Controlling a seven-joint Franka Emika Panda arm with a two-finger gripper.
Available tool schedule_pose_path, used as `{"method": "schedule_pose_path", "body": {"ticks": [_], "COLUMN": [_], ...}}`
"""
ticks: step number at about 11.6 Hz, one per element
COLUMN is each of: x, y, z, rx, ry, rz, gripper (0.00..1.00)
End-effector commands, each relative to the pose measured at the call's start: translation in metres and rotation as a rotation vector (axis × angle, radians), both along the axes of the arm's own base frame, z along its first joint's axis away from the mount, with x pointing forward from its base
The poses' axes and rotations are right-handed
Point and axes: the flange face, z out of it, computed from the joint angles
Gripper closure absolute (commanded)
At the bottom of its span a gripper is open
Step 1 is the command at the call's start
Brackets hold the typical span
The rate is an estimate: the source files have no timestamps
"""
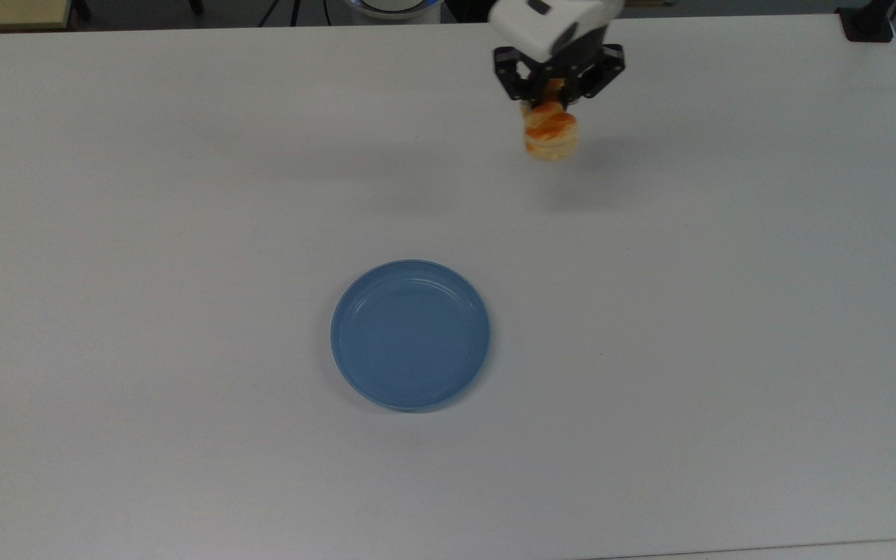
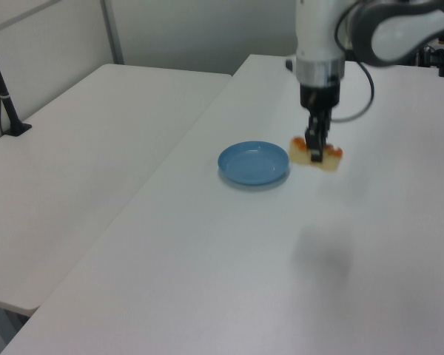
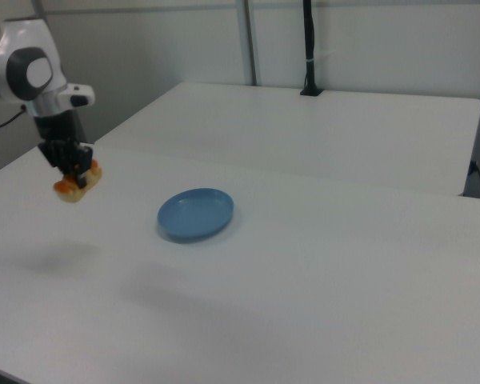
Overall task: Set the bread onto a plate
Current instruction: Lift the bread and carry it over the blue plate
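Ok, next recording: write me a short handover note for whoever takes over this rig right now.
Pincer: shut on the bread, carrying it in the air above the white table; its shadow lies on the tabletop well apart from it.
Plate: blue, bare, near the table's middle, toward the top view's lower left of the bread.
Done: bread grasped and lifted.
Left: carry it over the plate, lower it, open the pincer, back away.
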Motion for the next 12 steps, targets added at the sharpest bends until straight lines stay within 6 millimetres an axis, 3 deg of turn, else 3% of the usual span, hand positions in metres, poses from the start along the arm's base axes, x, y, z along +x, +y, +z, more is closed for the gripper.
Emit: {"method": "schedule_pose_path", "body": {"ticks": [1,3,8,12], "x": [0.031,0.049,0.106,0.151], "y": [-0.054,-0.079,-0.140,-0.145], "z": [0.035,0.044,0.043,-0.015], "rx": [-0.037,-0.082,-0.151,-0.152], "ry": [-0.055,-0.087,-0.056,-0.087], "rz": [-0.008,-0.039,-0.076,-0.134], "gripper": [0.69,0.69,0.69,0.69]}}
